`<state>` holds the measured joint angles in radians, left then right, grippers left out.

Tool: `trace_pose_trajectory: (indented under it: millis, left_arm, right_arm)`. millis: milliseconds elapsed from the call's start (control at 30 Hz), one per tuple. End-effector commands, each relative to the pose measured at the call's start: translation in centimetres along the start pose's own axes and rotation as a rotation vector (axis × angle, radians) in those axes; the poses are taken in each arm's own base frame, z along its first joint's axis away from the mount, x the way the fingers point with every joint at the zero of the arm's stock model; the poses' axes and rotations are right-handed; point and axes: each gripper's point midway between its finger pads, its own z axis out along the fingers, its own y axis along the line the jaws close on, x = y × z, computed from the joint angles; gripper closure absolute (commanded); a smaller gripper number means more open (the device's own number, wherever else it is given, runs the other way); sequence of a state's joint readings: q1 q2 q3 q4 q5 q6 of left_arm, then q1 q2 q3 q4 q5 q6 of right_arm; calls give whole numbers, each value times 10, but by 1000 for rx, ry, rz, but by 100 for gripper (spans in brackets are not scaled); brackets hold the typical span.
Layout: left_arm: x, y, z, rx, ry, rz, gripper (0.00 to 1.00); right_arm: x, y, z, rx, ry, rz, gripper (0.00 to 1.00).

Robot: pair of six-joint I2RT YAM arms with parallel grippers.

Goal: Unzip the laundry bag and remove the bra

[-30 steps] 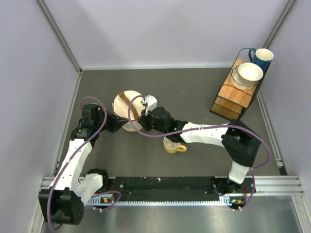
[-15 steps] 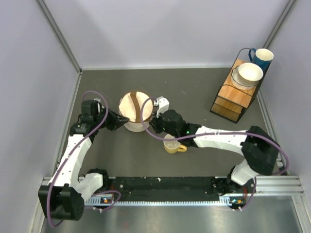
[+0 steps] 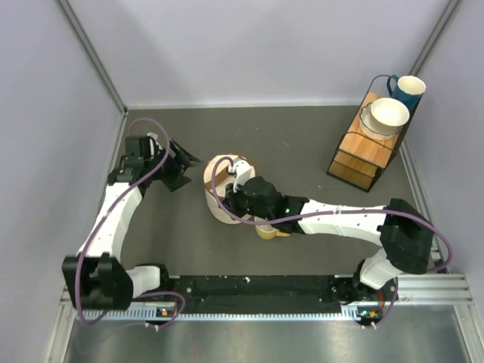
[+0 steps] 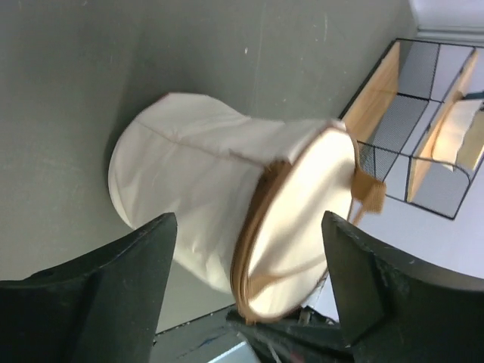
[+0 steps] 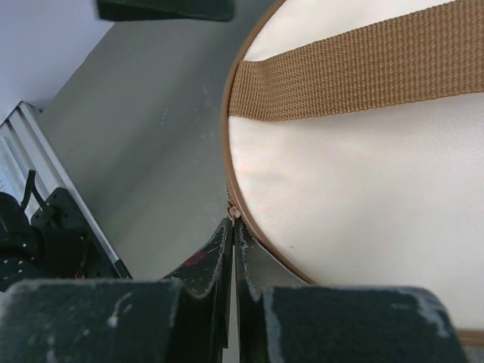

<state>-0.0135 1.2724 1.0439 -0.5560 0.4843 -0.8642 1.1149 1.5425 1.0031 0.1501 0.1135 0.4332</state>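
Note:
The cream laundry bag (image 3: pixel 218 198) with brown rim trim stands upright on the dark table, close to the yellow mug (image 3: pixel 268 230). My right gripper (image 5: pixel 234 224) is shut on the small zipper pull (image 5: pixel 235 212) at the bag's rim (image 5: pixel 249 227); the brown strap (image 5: pixel 355 72) crosses the bag's flat face. My left gripper (image 3: pixel 184 168) stands open to the left of the bag and apart from it; in its own view the bag (image 4: pixel 204 189) lies beyond the spread fingers (image 4: pixel 144 257). The bra is hidden.
At the back right stands a wire-and-wood rack (image 3: pixel 368 147) carrying a white bowl (image 3: pixel 388 113) and a blue mug (image 3: pixel 409 89). Grey walls close in the table on the left, back and right.
My left gripper has opened just to the left of the bag. The right gripper has dragged the bag by its zipper pull rightward and nearer, up beside the yellow mug.

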Motion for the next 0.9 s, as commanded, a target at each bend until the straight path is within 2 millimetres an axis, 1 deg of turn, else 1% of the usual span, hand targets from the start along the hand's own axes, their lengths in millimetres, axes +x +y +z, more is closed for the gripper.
trace_pose_trajectory:
  millis: [0, 33, 67, 100, 133, 167, 200, 233, 267, 300, 333, 367, 400, 433, 500, 633, 667, 733, 767, 800, 833, 867]
  left_arm:
    - [18, -5, -39, 75, -93, 60, 16]
    - [25, -6, -51, 98, -113, 62, 14]
    - [33, -7, -55, 119, -101, 30, 14]
    - [44, 5, -51, 113, -78, 3, 14]
    - [52, 0, -58, 158, -89, 15, 14]
    - [57, -1, -58, 178, -86, -2, 14]
    - [68, 6, -55, 188, -70, -3, 15]
    - [75, 7, -52, 201, -50, 4, 16]
    - [77, 5, -49, 219, -47, 1, 17]
    - [83, 12, -42, 212, -14, -10, 18]
    - [88, 9, -39, 228, 4, 0, 19]
    - [88, 2, -37, 252, 5, 4, 19]
    - [95, -3, -34, 262, 24, 22, 20]
    - [92, -6, -32, 259, -1, 34, 21]
    - [94, -12, -29, 257, -4, 54, 23]
    - [88, -13, -18, 247, -6, 45, 34]
    - [86, -11, -15, 235, -14, 45, 42]
    - [83, -8, -10, 208, -12, 39, 54]
    - [81, -6, -8, 197, -18, 46, 60]
    - [78, -8, -9, 189, -25, 49, 73]
    - [78, -4, -9, 163, -21, 44, 79]
    - [76, -2, -9, 149, -26, 50, 83]
  right_arm:
    - [-17, 18, 1, -44, -28, 33, 100]
    - [-17, 18, 1, -44, -28, 34, 100]
    - [-17, 18, 0, -47, -30, 35, 100]
    - [-18, 18, 0, -47, -30, 34, 100]
    - [-17, 18, 0, -47, -28, 32, 100]
    - [-18, 18, 0, -49, -27, 34, 100]
    - [-18, 19, 1, -57, -27, 35, 100]
    - [-17, 20, 0, -64, -23, 34, 100]
    - [-17, 21, 1, -67, -22, 34, 100]
    - [-18, 20, 1, -65, -24, 34, 100]
    - [-16, 19, 3, -64, -18, 33, 100]
    - [-18, 21, 3, -66, -19, 33, 100]
    - [-18, 22, 4, -67, -15, 30, 100]
    - [-17, 21, 5, -66, -10, 31, 100]
    - [-17, 24, 6, -80, -7, 33, 100]
    - [-17, 26, 5, -84, -1, 39, 100]
    - [-17, 26, 5, -83, -2, 36, 100]
    - [-21, 23, 1, -69, -16, 33, 100]
    - [-18, 19, -1, -58, -10, 22, 100]
    - [-24, 15, -5, -44, -26, 19, 100]
    - [-25, 9, -7, -33, -28, 15, 100]
    - [-17, 0, -10, -19, -12, -3, 100]
